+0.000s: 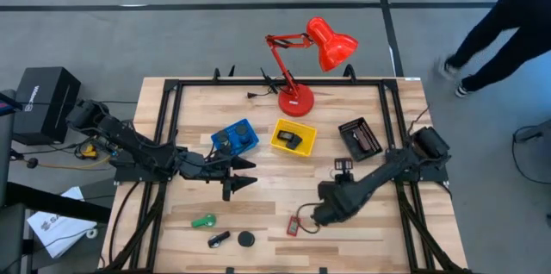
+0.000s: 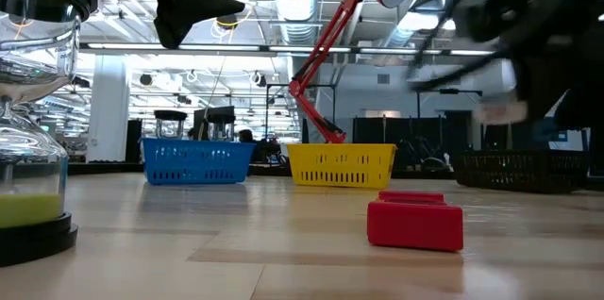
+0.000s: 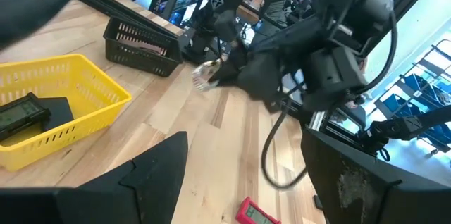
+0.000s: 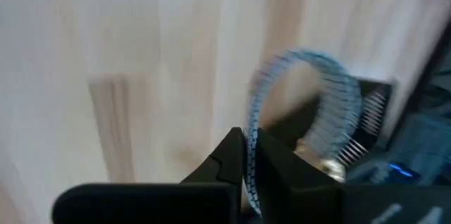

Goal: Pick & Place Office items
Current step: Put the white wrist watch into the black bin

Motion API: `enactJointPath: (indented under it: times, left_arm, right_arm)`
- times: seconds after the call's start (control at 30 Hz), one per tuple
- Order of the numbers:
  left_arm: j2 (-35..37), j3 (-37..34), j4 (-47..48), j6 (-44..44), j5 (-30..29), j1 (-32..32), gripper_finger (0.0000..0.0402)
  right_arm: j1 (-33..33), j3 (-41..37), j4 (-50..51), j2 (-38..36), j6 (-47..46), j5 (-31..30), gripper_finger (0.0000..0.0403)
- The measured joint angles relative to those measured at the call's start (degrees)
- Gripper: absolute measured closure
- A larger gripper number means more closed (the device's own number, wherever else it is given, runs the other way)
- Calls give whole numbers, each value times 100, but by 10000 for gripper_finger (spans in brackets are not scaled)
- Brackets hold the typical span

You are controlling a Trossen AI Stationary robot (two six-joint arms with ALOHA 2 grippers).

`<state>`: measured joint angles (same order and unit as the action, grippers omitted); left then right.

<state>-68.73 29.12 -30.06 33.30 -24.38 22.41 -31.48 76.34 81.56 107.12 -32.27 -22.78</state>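
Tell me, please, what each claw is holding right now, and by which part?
The right claw is shut on a blue braided loop, pinching one strand of it near its end. The left claw is open and holds nothing.

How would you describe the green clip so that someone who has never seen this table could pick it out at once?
Start at the wooden table and go to its front edge on the left arm's side, far from the red desk lamp. The green clip lies there, beside a small black item with a black round disc beyond; it is the only green piece on the table.
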Motion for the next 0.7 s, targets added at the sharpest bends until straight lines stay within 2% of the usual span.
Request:
enactJointPath:
  times: [0.17, 0.37, 0.5, 0.7]
  left_arm:
    - [0, 0, -2, 0, 0, 0, 128]
    - [0, 0, -5, 0, 0, 0, 128]
    - [0, 0, -11, 0, 0, 0, 128]
    - [0, 0, -45, 0, 0, 0, 128]
  right_arm:
    - [-238, -51, 318, -378, -79, -134, 396]
    - [-385, -469, -154, -1392, -111, -261, 381]
    - [-344, -1121, -555, -2313, -394, -585, 388]
    - [-9, -2506, -999, -3767, -1115, -864, 393]
